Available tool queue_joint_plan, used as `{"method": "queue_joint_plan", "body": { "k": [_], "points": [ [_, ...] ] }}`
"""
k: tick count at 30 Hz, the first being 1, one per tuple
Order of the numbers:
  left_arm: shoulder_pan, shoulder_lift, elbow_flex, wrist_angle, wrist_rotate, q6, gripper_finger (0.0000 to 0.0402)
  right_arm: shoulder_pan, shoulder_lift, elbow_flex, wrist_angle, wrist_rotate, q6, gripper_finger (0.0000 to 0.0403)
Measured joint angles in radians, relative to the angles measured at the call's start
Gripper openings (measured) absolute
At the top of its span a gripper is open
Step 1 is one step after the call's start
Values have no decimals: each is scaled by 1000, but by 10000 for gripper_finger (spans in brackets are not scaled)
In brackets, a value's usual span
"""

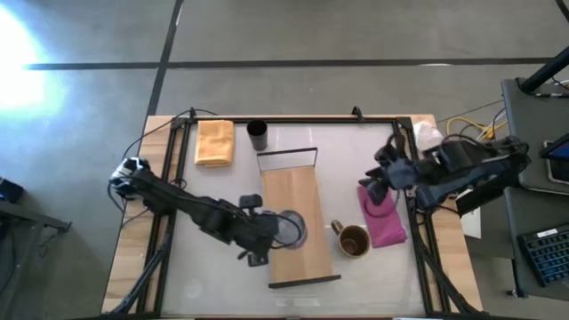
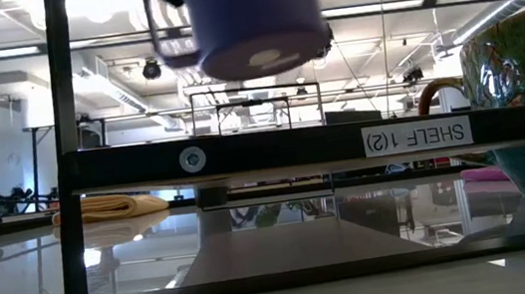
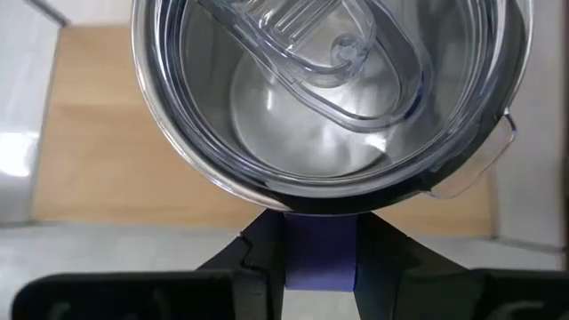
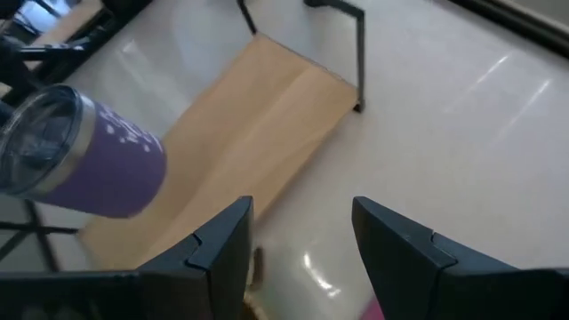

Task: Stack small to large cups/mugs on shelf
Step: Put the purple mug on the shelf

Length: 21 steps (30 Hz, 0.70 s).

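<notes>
Between the left gripper's (image 1: 277,233) closed jaws, the purple lidded tumbler (image 1: 289,228) hangs raised above the wooden shelf (image 1: 297,233). Beyond the right gripper's (image 1: 375,185) open, empty jaws lies that shelf.

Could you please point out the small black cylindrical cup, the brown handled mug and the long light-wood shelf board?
small black cylindrical cup (image 1: 258,135), high view, its rim.
brown handled mug (image 1: 354,241), high view, its opening.
light-wood shelf board (image 1: 295,197), high view, bare top.
</notes>
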Motion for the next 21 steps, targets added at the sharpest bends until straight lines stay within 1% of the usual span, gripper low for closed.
{"method": "queue_joint_plan", "body": {
  "k": [3,6,13,21],
  "points": [
    [-22,47,61,-34,3,7,70,98,-6,-1,-37,83,100,187],
    [-36,85,89,-36,13,-4,70,179,4,-5,-69,145,199,187],
    [-37,137,118,-27,-29,-57,70,277,48,-6,-71,169,273,187],
    [-36,199,123,-8,10,-82,70,390,105,-7,-65,168,376,187]
  ]
}}
